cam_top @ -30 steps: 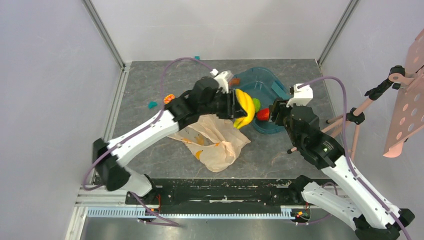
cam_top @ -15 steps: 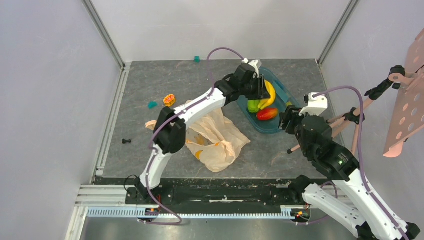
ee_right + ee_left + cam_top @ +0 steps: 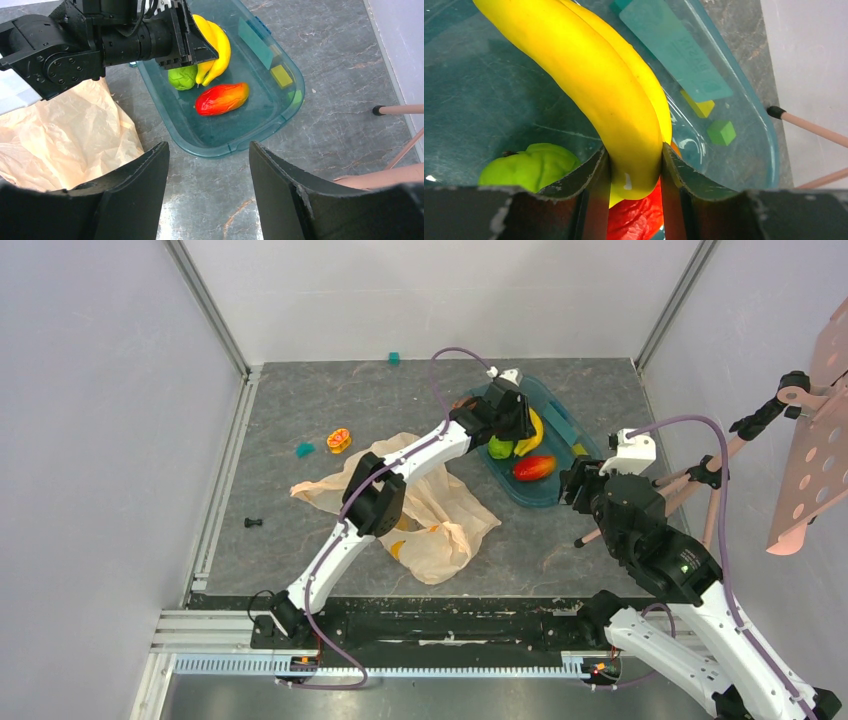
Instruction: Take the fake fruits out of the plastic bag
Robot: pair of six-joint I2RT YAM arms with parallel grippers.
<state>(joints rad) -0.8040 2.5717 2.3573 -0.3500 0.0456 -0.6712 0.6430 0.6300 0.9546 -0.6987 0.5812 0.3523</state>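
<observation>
- Yellow plastic is the thing in hand: the banana is pinched at its lower end by the left gripper, jaws closed narrow on it; it hangs inside the teal tub, low over the floor and not yet let go
- Two fruits lie in the tub: the green fruit at the end nearer the bag, and the red-orange fruit near the middle, just beside it; I judge both as done
- The tub also holds a yellow block, a green block and a flat teal slab along its far side, apart from the fruits
- The plastic bag lies crumpled and slack on the tabletop, near the tub's left side; it looks flat, yet its folds hide the inside, so I cannot tell whether anything is left in it
- A brownish spot by the tub's corner, half hidden behind the left arm, may be the small dark fruit; the view is too poor to say
- The right gripper hovers by the tub's near edge, jaws wide and holding nothing
- By my reckoning the task is nearly finished; what remains is to release the banana and to account for the small dark fruit
</observation>
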